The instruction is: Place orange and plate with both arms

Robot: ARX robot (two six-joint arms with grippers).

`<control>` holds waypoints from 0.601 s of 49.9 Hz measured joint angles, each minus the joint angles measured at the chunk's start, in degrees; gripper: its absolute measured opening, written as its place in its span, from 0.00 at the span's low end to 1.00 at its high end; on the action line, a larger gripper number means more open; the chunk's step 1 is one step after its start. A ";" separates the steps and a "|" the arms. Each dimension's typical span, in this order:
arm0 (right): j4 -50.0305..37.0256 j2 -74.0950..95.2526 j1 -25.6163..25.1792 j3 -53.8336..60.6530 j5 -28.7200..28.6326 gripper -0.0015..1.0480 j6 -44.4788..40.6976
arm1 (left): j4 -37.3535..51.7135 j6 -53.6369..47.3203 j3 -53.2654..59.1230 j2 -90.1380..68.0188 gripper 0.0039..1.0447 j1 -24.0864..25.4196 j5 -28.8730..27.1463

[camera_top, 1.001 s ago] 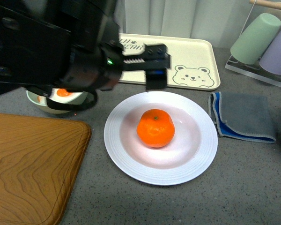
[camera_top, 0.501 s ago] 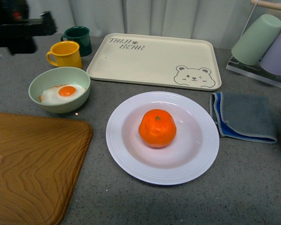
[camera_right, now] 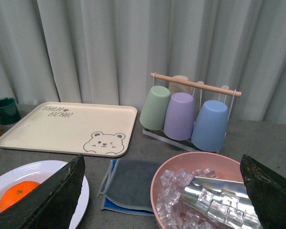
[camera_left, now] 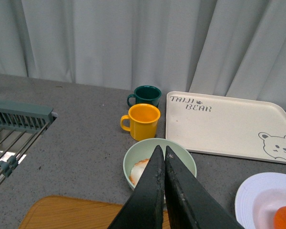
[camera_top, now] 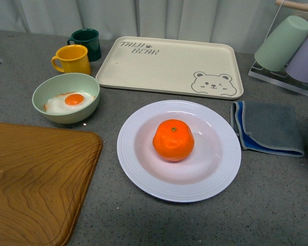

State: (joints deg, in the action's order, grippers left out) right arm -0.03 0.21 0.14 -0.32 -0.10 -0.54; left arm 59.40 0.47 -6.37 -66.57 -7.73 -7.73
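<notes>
Resting on the plate (camera_top: 143,177), the orange (camera_top: 173,140) hides its centre.

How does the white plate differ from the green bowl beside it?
The plate is white, wide and shallow; the bowl is pale green, smaller and deeper. The plate holds the orange; the bowl holds a fried egg. Both are round and stand on the grey counter.
</notes>
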 joint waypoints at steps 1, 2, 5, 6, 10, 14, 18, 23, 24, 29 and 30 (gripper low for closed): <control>0.00 0.00 0.00 0.00 0.00 0.91 0.00 | -0.61 0.00 0.37 0.94 0.03 0.26 0.28; 0.00 0.00 0.00 0.00 0.00 0.91 0.00 | -1.20 0.00 0.72 1.81 0.03 0.48 0.52; 0.00 0.00 0.00 0.00 0.02 0.91 0.00 | -2.84 0.00 1.51 4.13 0.03 1.05 1.16; 0.00 0.00 0.00 0.00 0.02 0.91 0.00 | -3.52 0.00 1.79 5.07 0.03 1.27 1.44; 0.00 0.00 0.00 0.00 0.02 0.91 0.00 | -6.25 0.00 2.82 9.03 0.03 2.01 2.38; 0.00 0.00 0.00 0.00 0.02 0.91 0.00 | -9.18 0.00 3.67 12.92 0.03 3.13 3.61; 0.00 0.00 0.00 0.00 0.00 0.91 0.00 | -11.96 -0.04 4.37 16.28 0.03 6.10 6.97; 0.00 0.00 0.00 0.00 0.00 0.91 0.00 | -15.85 -0.04 5.09 21.05 0.03 7.56 7.23; 0.00 0.00 0.00 0.00 0.00 0.91 0.00 | -16.61 -0.04 5.11 21.90 0.03 7.56 7.41; 0.00 0.00 0.00 0.00 0.02 0.91 0.00 | -19.78 -0.04 5.14 25.59 0.03 7.56 7.72; 0.00 0.00 0.00 0.00 0.02 0.91 0.00 | -20.48 -0.04 5.14 26.38 0.03 7.56 7.72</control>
State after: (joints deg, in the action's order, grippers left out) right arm -0.03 0.21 0.14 -0.32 -0.08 -0.54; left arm 38.92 0.43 -1.23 -40.18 -0.16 -0.01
